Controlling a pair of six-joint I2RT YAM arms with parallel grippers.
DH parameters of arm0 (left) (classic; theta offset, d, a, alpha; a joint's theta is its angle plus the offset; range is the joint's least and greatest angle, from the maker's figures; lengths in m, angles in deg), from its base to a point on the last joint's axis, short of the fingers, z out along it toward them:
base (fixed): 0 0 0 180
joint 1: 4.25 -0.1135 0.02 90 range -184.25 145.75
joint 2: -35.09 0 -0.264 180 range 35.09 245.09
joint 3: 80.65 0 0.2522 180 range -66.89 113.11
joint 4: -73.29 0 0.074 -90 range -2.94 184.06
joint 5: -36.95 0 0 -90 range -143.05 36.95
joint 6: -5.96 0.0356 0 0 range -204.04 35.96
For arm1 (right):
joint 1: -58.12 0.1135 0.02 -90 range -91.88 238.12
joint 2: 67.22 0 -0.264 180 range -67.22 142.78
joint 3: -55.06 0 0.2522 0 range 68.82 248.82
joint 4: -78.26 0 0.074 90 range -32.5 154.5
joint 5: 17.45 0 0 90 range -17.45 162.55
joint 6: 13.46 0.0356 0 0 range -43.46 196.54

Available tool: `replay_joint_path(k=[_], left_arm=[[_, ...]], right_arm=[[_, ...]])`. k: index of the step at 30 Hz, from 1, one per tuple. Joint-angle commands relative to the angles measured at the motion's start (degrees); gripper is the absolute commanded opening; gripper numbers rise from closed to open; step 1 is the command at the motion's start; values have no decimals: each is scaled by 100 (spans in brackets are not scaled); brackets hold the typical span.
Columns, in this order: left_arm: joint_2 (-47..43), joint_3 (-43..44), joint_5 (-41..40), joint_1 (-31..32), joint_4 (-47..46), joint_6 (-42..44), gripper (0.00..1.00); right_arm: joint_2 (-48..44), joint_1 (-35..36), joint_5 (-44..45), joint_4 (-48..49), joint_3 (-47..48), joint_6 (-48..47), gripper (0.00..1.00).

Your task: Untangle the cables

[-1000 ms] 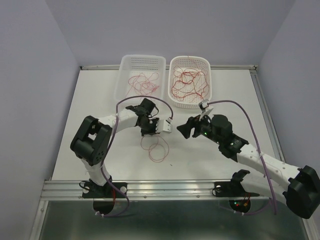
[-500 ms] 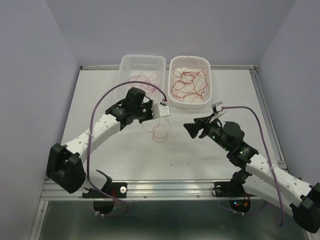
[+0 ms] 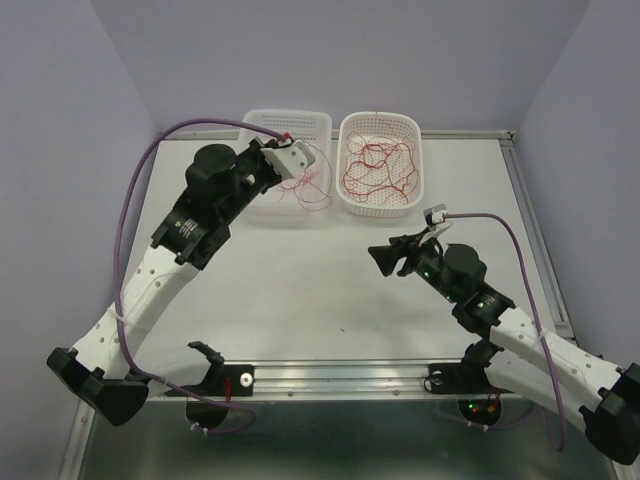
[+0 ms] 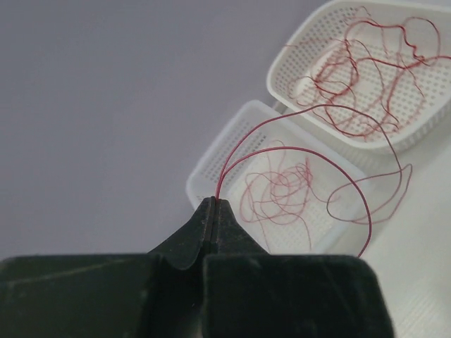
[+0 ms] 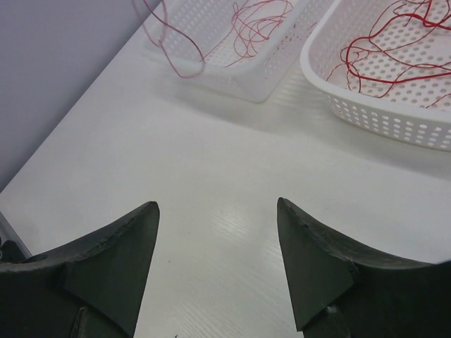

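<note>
My left gripper (image 3: 293,160) is shut on one thin red cable (image 3: 312,190) and holds it up over the front of the left white basket (image 3: 250,130). In the left wrist view the jaws (image 4: 213,201) are pressed together on the cable (image 4: 331,105), which loops out and down. A small tangle of red cables (image 4: 282,193) lies in the left basket (image 4: 211,165). A denser tangle (image 3: 375,165) lies in the right basket (image 3: 345,190). My right gripper (image 3: 382,258) is open and empty above the bare table (image 5: 217,204).
The two baskets stand side by side at the back of the white table (image 3: 300,290). The right wrist view shows the hanging loop (image 5: 180,60) in front of the left basket (image 5: 261,77) and the right basket (image 5: 380,120). Purple arm cables arc above both arms.
My left arm has swung from the table's middle up and back to the left basket, carrying the red cable off the table. My right arm drew back right, then stayed still.
</note>
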Motion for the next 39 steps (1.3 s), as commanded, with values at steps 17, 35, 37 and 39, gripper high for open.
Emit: replay_joint_path(k=[17,35,37,39], left_arm=[[2079,2947,-1250,-871,-804,-76,0],[4435,3264,-397,-1548,-1006,-296,0],[4638,3281,-397,-1557,-1006,-304,0],[4954,3299,-389,-1557,-1006,-313,0]], right_arm=[[-230,57,64,387,-139,116,73],[-669,57,398,387,-367,204,73],[-704,57,407,378,-385,239,73],[-722,66,407,369,-394,239,73]])
